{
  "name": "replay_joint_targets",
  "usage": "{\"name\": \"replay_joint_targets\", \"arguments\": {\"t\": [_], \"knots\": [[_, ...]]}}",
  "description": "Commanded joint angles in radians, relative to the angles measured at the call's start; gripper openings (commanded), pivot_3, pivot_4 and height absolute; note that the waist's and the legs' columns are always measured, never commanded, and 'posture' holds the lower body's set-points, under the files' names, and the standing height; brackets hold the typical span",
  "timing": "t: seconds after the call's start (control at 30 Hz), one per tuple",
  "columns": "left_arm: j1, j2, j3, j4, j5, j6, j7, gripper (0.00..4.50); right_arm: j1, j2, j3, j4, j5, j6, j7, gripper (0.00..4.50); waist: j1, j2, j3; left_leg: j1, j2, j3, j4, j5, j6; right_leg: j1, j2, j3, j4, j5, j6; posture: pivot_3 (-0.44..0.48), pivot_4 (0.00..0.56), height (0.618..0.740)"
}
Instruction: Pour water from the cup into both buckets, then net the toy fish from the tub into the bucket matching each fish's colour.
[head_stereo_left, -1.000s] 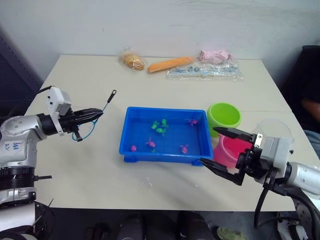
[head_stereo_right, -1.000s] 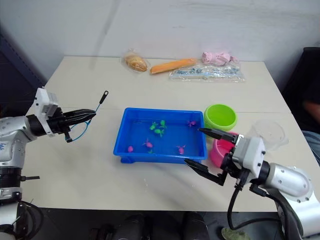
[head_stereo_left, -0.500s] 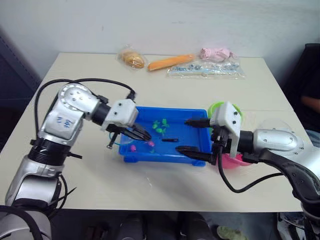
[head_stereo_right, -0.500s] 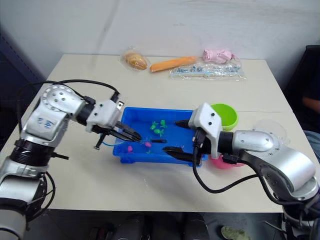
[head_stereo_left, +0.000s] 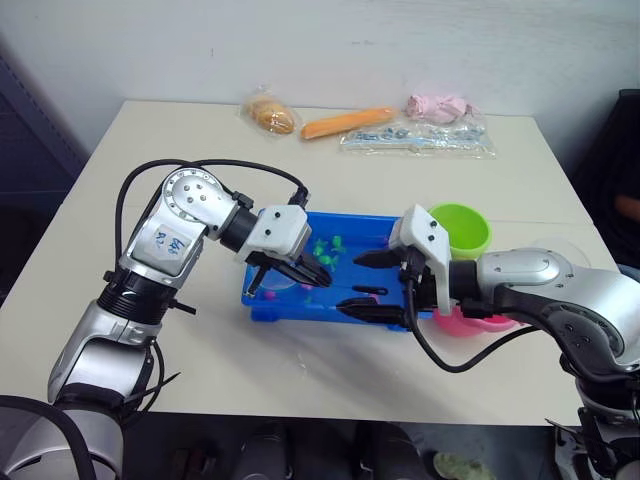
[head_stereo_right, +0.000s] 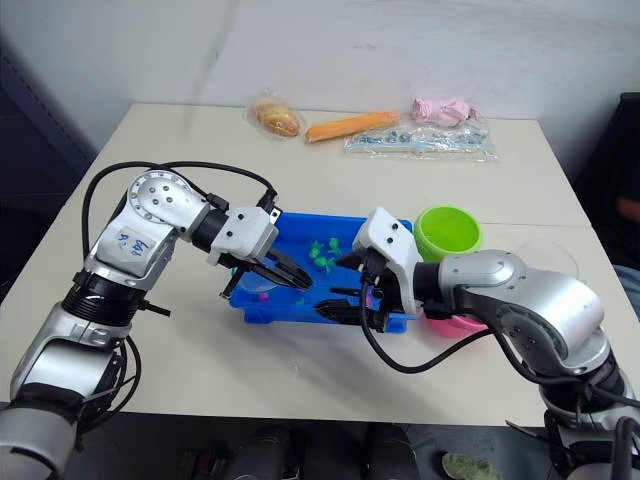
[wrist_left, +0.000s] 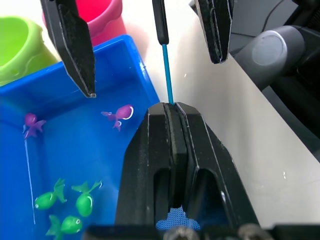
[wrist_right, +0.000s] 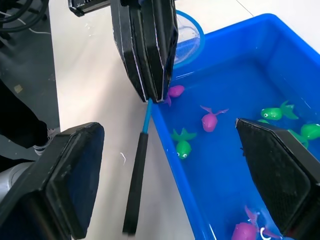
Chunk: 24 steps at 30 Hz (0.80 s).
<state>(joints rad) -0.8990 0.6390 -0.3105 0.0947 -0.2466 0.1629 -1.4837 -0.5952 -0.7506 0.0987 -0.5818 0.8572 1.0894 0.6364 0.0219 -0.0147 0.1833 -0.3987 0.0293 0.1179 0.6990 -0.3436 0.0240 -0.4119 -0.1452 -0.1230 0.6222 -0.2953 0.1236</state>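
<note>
Both arms have swung in over the tub (head_stereo_left: 262, 296) since a second ago, when they sat out wide at the desk (head_stereo_left: 180, 150) edges. Left claw (head_stereo_left: 312, 274) is clamped tight on the net (wrist_right: 142, 145) by its thin blue stem, black handle sticking out between the right claw's (head_stereo_left: 362, 282) fingers, which are spread wide apart and touching nothing. Tub's mid-desk with green and pink fish (wrist_left: 118, 114) in it. Green bucket (head_stereo_left: 460, 228) is at its 2 o'clock, pink bucket (head_stereo_left: 480, 322) around 4, clear cup (head_stereo_right: 552, 256) further right.
</note>
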Motion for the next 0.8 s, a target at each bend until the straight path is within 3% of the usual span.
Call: {"name": "replay_joint_targets", "arguments": {"t": [0.03,0.07,0.13,0.37,0.47,0.57,0.67,0.8], "knots": [[0.017,0.009,0.039,-0.019,-0.014,0.001,0.009,0.07,0.013,0.022,-0.056,-0.012,0.024,-0.009,-0.012,4.50,0.000,0.000,0.000,0.000,0.000,0.000,0.000,0.000,0.000,0.000,0.000,0.000,0.000,0.000,0.000,0.000,0.150,0.740],[0.021,0.006,0.043,-0.021,-0.016,0.002,0.013,0.00,0.017,0.030,-0.060,-0.012,0.025,-0.014,-0.010,4.08,0.000,0.000,0.000,0.000,0.000,0.000,0.000,0.000,0.000,0.000,0.000,0.000,0.000,0.000,0.000,0.000,0.150,0.740],[0.028,0.003,0.045,-0.023,-0.014,-0.004,0.017,0.00,0.023,0.039,-0.066,-0.014,0.023,-0.021,-0.007,3.64,0.000,0.000,0.000,0.000,0.000,0.000,0.000,0.000,0.000,0.000,0.000,0.000,0.000,0.000,0.000,0.000,0.150,0.740],[0.037,-0.009,0.050,-0.032,-0.019,0.006,0.029,0.00,0.043,0.041,-0.072,-0.009,0.014,-0.032,0.006,0.20,0.000,0.000,0.000,0.000,0.000,0.001,0.000,0.000,0.000,0.000,0.000,-0.001,0.000,0.000,0.000,0.000,0.150,0.740],[0.043,-0.011,0.058,-0.041,-0.037,0.028,0.028,0.00,0.052,0.049,-0.081,-0.006,0.028,-0.037,0.010,0.03,0.000,0.000,0.000,0.000,0.000,0.001,0.000,0.000,0.000,0.000,0.000,0.000,0.000,0.000,0.000,0.000,0.150,0.740],[0.053,-0.025,0.093,-0.068,-0.102,0.085,0.031,0.80,0.059,0.050,-0.085,-0.003,0.025,-0.060,0.025,0.00,0.000,0.000,0.000,0.000,0.000,0.001,0.000,0.000,0.000,0.000,0.000,-0.001,0.000,0.000,0.000,0.000,0.150,0.740],[0.061,-0.023,0.145,-0.087,-0.169,0.132,0.032,2.01,0.056,0.033,-0.097,0.002,0.017,-0.082,0.048,0.00,0.000,0.000,0.000,-0.001,0.000,0.001,0.001,0.000,0.000,0.000,0.000,-0.001,0.000,0.000,0.000,0.000,0.150,0.740],[0.057,0.005,0.296,-0.051,-0.265,0.156,0.067,3.75,0.045,-0.063,-0.164,0.035,-0.010,-0.114,0.110,0.00,-0.001,0.000,0.000,0.000,0.000,0.000,0.001,0.000,0.000,0.000,0.000,-0.001,0.001,0.000,0.000,0.000,0.150,0.740]]}}
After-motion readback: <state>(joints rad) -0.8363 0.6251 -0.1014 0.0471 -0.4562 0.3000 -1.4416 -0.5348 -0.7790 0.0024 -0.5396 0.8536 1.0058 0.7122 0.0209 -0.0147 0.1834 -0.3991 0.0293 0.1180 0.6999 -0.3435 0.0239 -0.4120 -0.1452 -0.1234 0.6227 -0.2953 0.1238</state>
